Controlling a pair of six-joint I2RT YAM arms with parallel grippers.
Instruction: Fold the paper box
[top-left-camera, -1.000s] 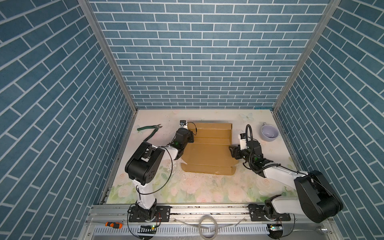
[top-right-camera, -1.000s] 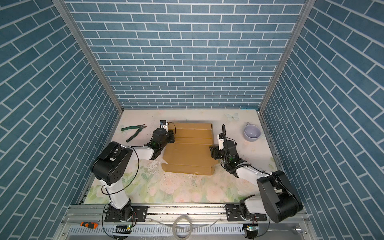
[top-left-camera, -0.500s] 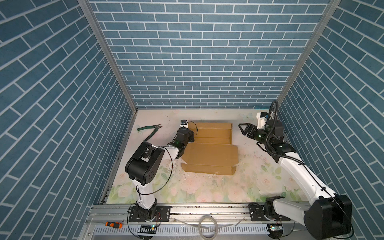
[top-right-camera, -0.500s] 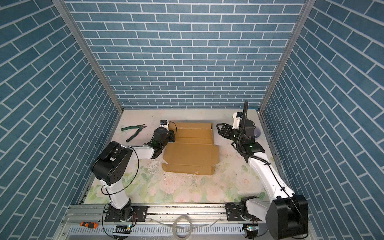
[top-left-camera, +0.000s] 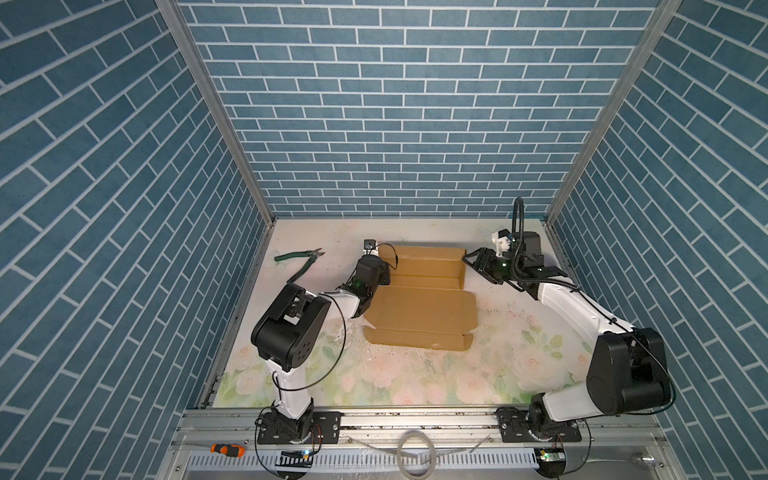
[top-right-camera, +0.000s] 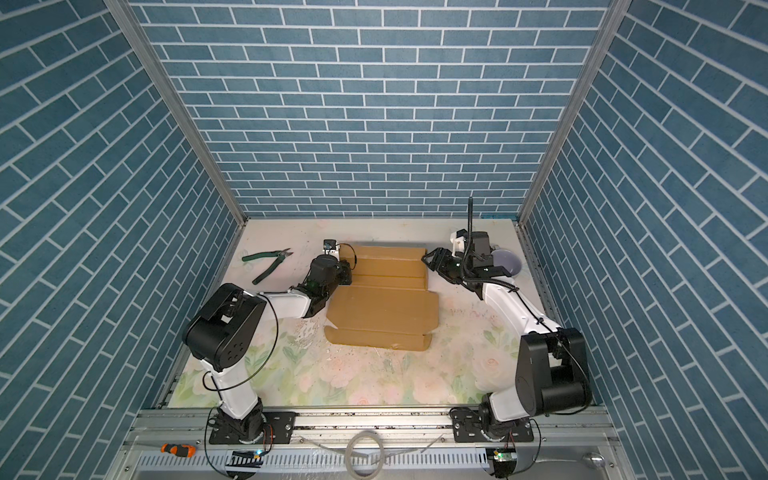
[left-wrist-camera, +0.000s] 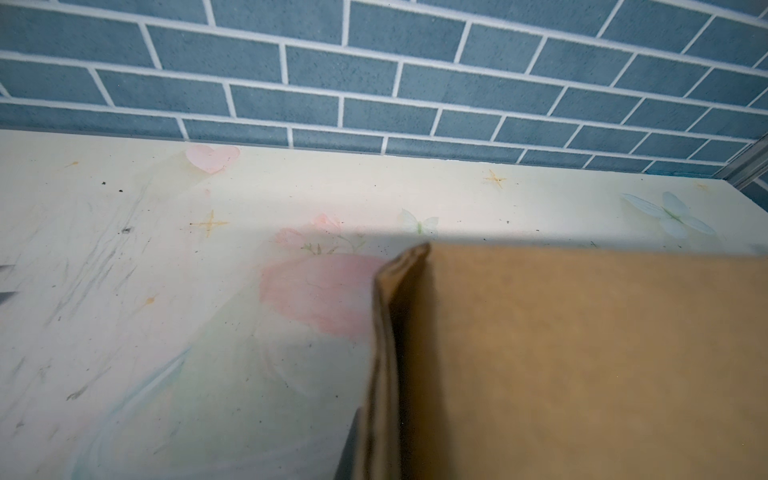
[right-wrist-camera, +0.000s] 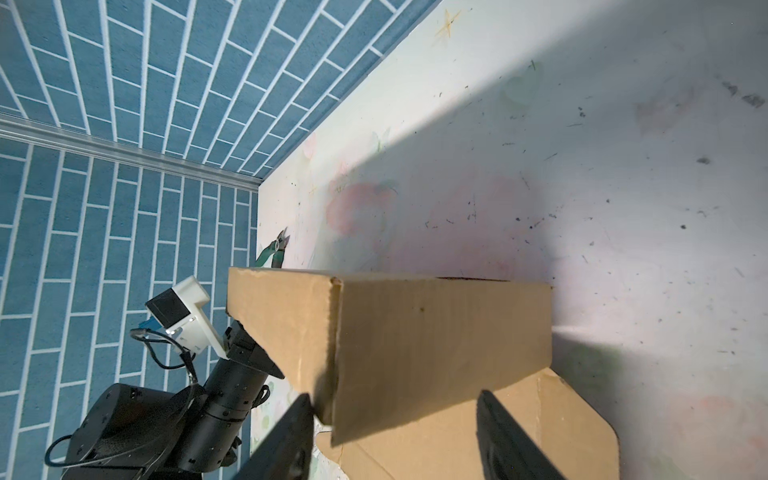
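Note:
The paper box is brown cardboard in the middle of the table. Its back half has raised walls and its front panel lies flat. My left gripper is at the box's back left corner. In the left wrist view this gripper is shut on the edge of the upright left wall of the box. My right gripper is at the back right corner. In the right wrist view it is open, and its dark fingers straddle the box's end wall.
Green-handled cutters lie at the back left of the table. A lavender bowl sits behind my right wrist by the right wall. An orange screwdriver rests on the front rail. Blue brick walls close in three sides.
My right arm has swung from the box's right side, lifted, and come to the back right corner with its jaws round the end wall. My left gripper has kept its hold.

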